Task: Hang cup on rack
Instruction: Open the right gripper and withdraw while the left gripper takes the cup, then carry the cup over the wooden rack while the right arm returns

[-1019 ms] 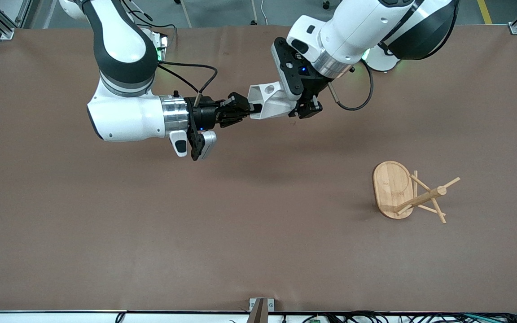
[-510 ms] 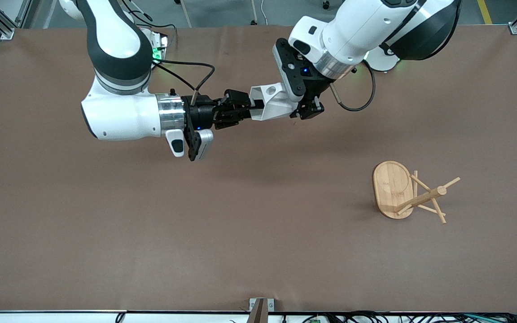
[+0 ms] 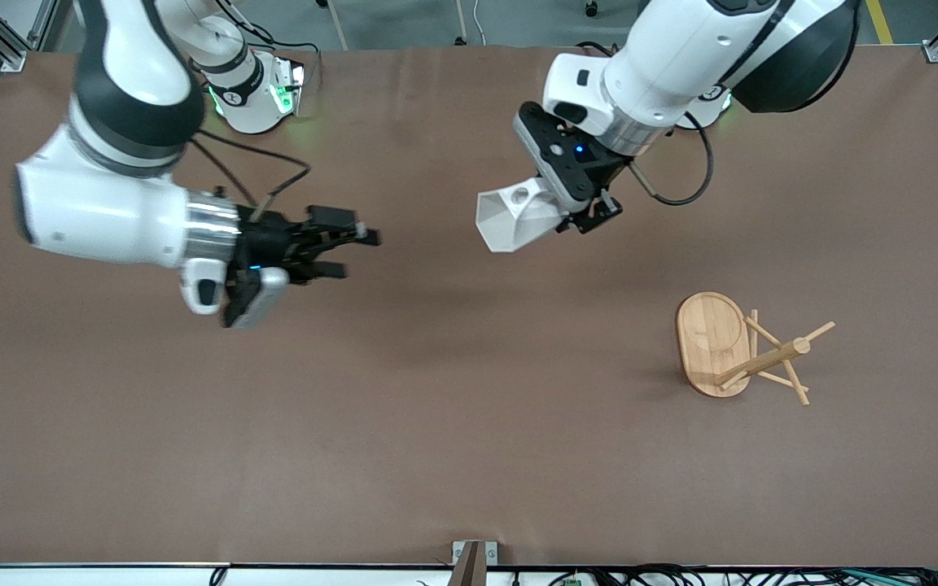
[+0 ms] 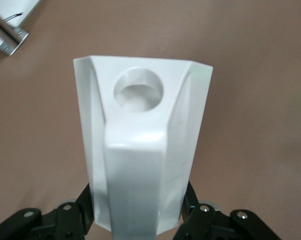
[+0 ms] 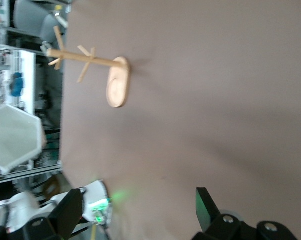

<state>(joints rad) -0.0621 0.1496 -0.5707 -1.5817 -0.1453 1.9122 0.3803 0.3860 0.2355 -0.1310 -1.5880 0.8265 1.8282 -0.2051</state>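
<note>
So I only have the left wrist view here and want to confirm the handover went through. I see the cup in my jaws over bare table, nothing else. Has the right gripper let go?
Observer: Yes. The right gripper is open and empty, over the table toward the right arm's end, apart from the cup.
Operator: And the rack, where is it?
Observer: The rack stands on the table nearer the front camera than the cup, toward the left arm's end.
Operator: Anything on its pegs?
Observer: No, the pegs are bare; the left gripper holds the cup up in the air, well short of them.
</note>
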